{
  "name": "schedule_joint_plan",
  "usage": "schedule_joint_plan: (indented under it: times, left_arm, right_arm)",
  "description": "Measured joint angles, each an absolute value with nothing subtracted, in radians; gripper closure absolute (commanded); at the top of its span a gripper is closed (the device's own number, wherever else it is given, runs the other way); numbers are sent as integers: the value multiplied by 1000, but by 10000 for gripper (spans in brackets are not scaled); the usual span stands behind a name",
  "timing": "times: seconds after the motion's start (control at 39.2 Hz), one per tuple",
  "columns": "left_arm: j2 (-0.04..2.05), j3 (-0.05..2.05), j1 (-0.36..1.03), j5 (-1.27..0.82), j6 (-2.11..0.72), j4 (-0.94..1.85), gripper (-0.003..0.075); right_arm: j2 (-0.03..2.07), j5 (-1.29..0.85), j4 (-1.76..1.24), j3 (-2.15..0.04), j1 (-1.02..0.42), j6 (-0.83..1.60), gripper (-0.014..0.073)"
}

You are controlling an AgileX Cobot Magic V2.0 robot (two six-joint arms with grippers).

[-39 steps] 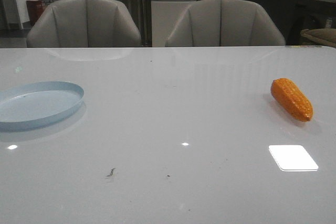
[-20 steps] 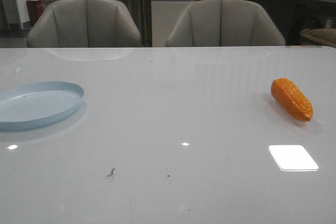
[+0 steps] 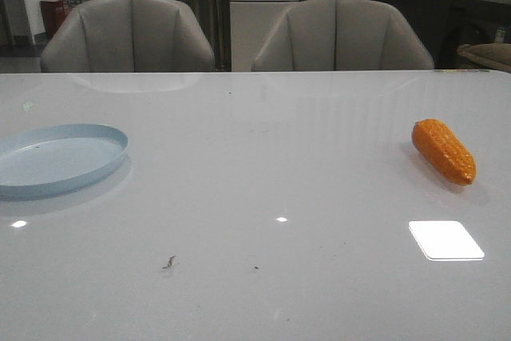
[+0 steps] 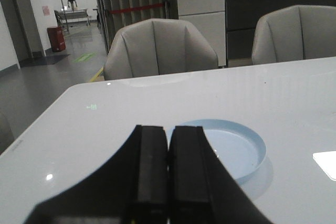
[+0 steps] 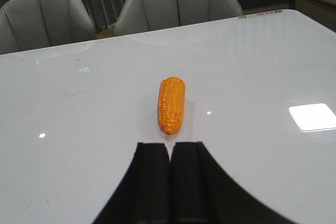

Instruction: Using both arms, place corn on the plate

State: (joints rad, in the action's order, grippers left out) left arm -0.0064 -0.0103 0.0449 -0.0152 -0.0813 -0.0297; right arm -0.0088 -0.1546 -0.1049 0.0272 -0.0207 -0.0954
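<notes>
The orange corn lies on the white table at the right side, apart from the plate. It also shows in the right wrist view, lying lengthwise just beyond my right gripper, which is shut and empty. The pale blue plate sits at the table's left edge and holds nothing. In the left wrist view the plate lies just beyond my left gripper, which is shut and empty. Neither arm shows in the front view.
Two grey chairs stand behind the far edge of the table. A bright square light reflection lies on the tabletop in front of the corn. Small dark specks mark the near middle.
</notes>
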Motion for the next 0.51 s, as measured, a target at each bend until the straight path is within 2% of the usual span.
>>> schedule_joint_plan:
  times: [0.18, 0.33, 0.51]
  left_arm:
    - [-6, -10, 45, 66, -81, -19, 627]
    - [-6, -10, 45, 179, -81, -13, 627]
    - [-6, 74, 45, 128, -81, -13, 627]
  right_arm:
    - [-9, -130, -105, 27, -21, -95, 527]
    - [-9, 0, -105, 27, -21, -95, 527]
    - [-9, -14, -103, -93, -21, -95, 535]
